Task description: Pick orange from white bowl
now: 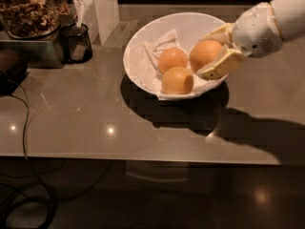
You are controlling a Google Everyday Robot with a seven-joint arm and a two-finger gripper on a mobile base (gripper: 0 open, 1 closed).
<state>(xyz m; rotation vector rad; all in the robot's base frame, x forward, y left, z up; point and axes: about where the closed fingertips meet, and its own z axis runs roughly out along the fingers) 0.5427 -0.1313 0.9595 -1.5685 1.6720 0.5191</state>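
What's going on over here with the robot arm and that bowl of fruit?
The robot's gripper reaches into the white bowl from the right, its two fingers closed on either side of the orange near the bowl's right rim. A second fruit and a third fruit lie loose in the bowl to its left. The bowl sits on the countertop. The orange has lifted off the bottom of the bowl.
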